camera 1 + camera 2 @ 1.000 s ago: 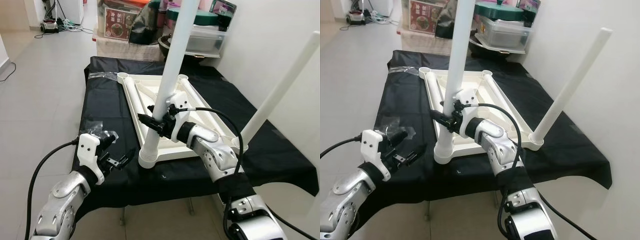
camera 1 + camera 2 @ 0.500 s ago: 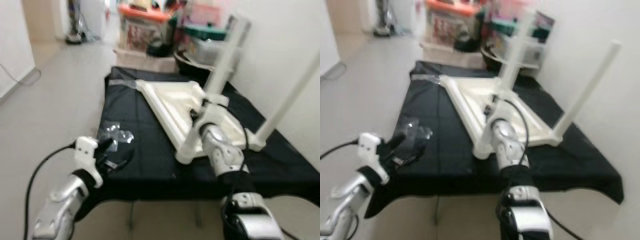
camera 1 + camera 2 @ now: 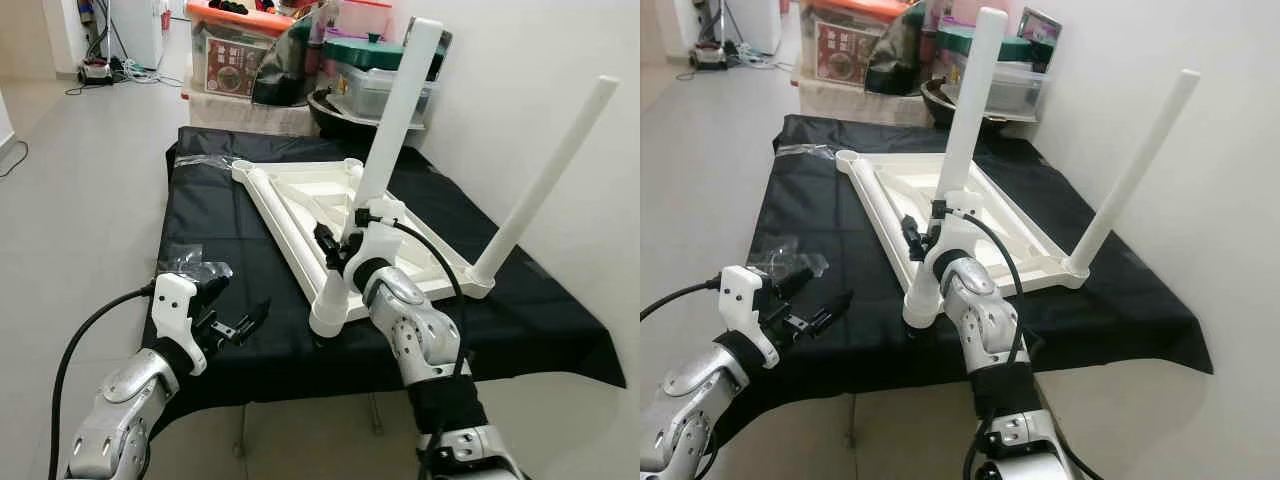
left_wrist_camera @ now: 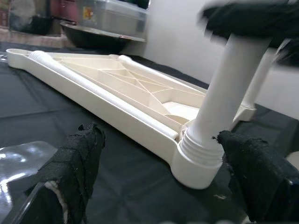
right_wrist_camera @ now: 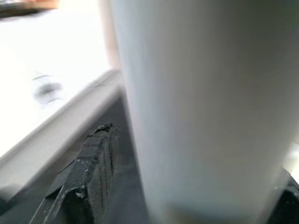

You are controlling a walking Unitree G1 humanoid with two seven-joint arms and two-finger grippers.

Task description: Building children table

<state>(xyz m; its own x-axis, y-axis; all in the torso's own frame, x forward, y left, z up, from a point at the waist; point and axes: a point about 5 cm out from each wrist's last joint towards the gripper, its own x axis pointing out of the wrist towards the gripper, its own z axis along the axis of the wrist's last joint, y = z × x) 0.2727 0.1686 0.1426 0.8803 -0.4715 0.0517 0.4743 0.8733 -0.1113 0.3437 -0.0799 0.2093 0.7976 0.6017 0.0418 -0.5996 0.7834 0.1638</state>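
A white children's table top lies upside down on a black-covered table. Two white legs stand up from it: a near one in the front corner socket, and a second leg at the right corner. My right gripper is open low on the near leg, one finger beside the leg with a small gap. My left gripper hovers open over the table's front left edge, facing the socket, with nothing between its fingers.
A crumpled clear plastic bag lies on the cloth just beyond my left gripper. Boxes, lidded bins and a dark bowl are stacked behind the table. A white wall runs close along the right side. Open floor lies to the left.
The whole picture blurred and shifted as the camera moved; it is now sharp again, and the table sits about where it was. My right gripper stays low on the near leg. My left gripper holds the same spot.
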